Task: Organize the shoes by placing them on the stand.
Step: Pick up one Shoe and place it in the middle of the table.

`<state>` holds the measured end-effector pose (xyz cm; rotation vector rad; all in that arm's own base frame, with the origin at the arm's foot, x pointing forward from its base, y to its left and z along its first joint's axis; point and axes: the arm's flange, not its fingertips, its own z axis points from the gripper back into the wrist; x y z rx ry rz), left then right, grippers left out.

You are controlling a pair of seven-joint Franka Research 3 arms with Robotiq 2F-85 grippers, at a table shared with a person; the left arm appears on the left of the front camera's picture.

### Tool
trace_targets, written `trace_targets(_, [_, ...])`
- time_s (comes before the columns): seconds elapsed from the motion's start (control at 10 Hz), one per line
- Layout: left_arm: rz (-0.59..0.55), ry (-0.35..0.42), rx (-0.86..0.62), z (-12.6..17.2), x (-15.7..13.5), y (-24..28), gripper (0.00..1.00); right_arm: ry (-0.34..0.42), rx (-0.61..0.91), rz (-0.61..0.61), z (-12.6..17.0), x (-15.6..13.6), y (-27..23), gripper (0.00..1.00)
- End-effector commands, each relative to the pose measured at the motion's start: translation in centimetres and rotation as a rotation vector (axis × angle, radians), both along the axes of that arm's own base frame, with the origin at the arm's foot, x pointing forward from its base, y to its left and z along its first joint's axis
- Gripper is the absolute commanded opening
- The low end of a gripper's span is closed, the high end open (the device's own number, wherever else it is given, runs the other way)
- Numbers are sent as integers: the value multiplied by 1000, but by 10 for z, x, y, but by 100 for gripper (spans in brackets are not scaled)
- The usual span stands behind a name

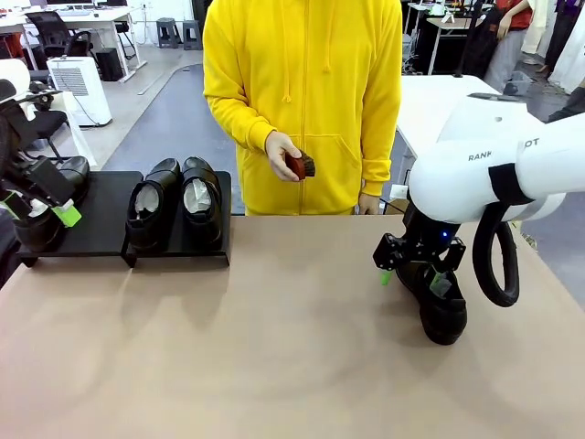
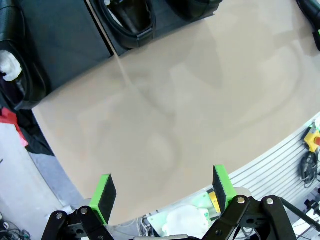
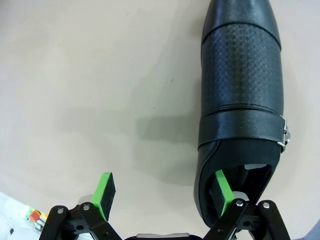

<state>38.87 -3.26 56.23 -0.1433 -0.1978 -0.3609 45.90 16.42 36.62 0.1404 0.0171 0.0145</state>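
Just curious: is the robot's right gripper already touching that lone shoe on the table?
Cannot tell. In the right wrist view, one pad reaches into the shoe opening, contact unclear.

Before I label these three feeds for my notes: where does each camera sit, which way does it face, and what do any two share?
Front view: fixed between the arms, facing across the table at the person; the left pincer hangs by the stand, the right pincer at the loose shoe.
Left wrist view: looks down its open left pincer at tabletop and the stand's edge.
Right wrist view: looks down its open right pincer, one pad inside the loose shoe's opening.
Shared: front and right wrist views both show the loose shoe.
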Motion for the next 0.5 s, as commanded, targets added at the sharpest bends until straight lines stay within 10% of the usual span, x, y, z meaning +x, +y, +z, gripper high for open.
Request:
trace_targets(0.0, [-4, -9, 3, 0, 0, 2, 100, -11, -2, -47, -5, -1, -1, 100])
trace_targets(0.4, [-4, -9, 3, 0, 0, 2, 100, 18, -34, -91, -21, 4, 7, 100])
